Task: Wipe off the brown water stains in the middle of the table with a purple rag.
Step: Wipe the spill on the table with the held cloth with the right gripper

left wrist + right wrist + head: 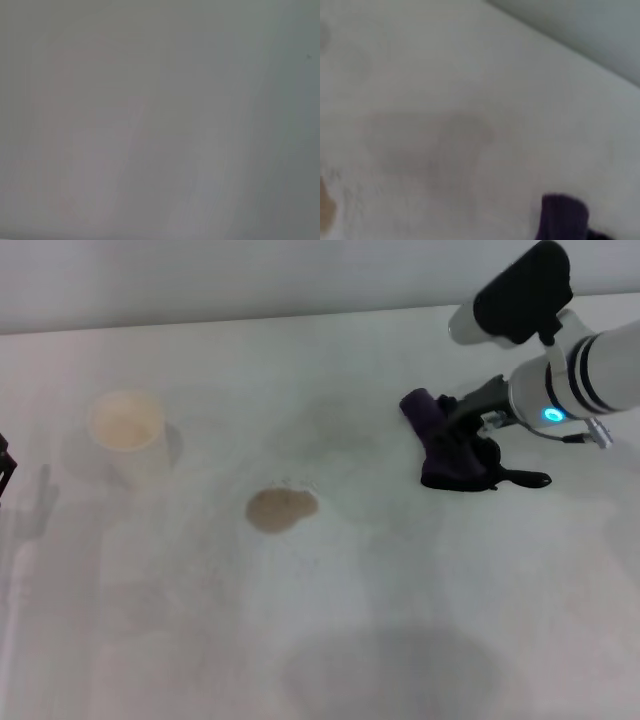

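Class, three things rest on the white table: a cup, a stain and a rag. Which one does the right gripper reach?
The purple rag. The right gripper is on it, while the brown stain and the paper cup sit apart toward the robot's left.

Our right arm comes in from the right edge of the head view, its white forearm angled down and leftward toward the far right part of the counter; a blue light glows on the wrist, and a black housing sits above it; our right gripper (468, 440) is low at the counter, its dark fingers (480, 400) pressed into the purple rag (440, 445) and closing on it; of our left arm only a dark sliver shows at the left edge, parked well apart.
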Controlling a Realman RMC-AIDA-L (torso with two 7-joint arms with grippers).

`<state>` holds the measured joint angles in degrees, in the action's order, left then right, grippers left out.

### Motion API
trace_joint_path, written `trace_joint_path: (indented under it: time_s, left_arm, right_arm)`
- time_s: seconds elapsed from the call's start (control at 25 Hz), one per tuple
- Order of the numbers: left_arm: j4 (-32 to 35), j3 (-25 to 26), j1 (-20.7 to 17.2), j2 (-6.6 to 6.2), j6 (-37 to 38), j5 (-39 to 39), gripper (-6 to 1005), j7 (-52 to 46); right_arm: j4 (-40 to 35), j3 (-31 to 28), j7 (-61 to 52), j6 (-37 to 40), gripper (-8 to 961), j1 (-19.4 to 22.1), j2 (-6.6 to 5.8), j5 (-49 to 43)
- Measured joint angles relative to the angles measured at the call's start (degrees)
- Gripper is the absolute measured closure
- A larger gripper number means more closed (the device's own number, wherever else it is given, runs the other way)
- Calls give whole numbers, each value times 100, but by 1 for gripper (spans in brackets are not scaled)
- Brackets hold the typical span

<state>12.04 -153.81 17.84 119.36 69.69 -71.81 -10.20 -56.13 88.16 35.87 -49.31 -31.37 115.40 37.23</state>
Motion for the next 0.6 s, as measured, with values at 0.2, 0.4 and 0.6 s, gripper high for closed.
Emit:
trace_joint_path:
  time_s: [0.2,0.4,0.6]
  left_arm:
    - [0,0,9,0,8,0,112,0]
    - [-7,0,17,-8,22,0,112,-6]
    - [-11,0,19,-10,35,-95,111,-8]
  right_arm:
    - [-327,-263,33,-376,640,-40,-1,363]
    - [-373,-169,43,-393,773,-60,-2,83]
    - [-292,-266,10,-444,924,-71,-10,-35]
